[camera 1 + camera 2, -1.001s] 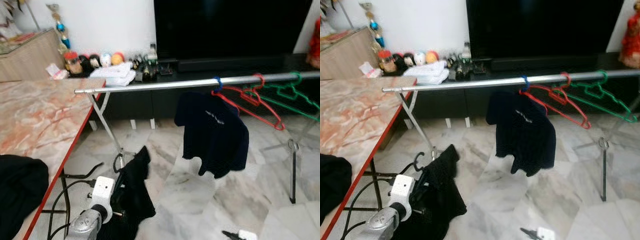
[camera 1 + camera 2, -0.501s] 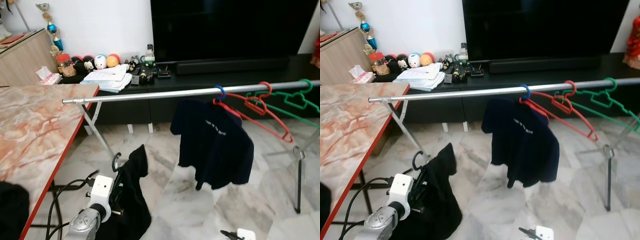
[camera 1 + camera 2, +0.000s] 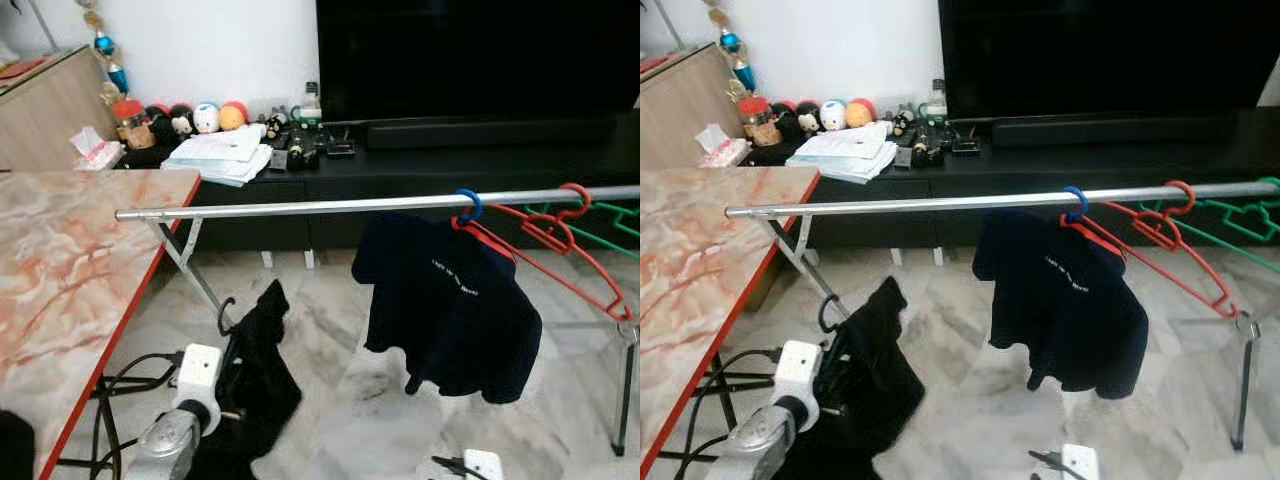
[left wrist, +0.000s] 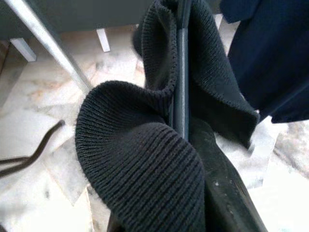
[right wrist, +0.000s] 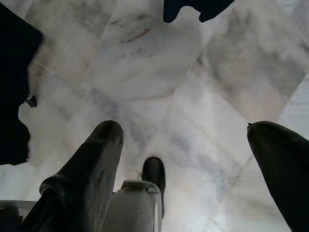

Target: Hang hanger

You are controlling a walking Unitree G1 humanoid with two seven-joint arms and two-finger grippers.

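- Eye views: the left gripper [image 3: 225, 385] holds a black garment [image 3: 258, 375] on a black hanger [image 3: 226, 318] below the silver rail [image 3: 300, 207]; a navy shirt [image 3: 450, 305] and red hangers [image 3: 560, 235] hang along the rail.
- Left wrist view: fingers [image 4: 219, 193] clamp the knit fabric.
- Right wrist view: the right gripper [image 5: 188, 145], fingers spread, hangs over marble floor [image 5: 159, 63].

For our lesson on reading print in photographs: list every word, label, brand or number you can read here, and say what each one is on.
Navy T-shirt hanging on the rail: one line of white chest print, too small and blurred to read.
Papers on the TV cabinet: no print can be made out.
Jar and bottle on the cabinet: labels too small to read.
Nothing else carries readable text.
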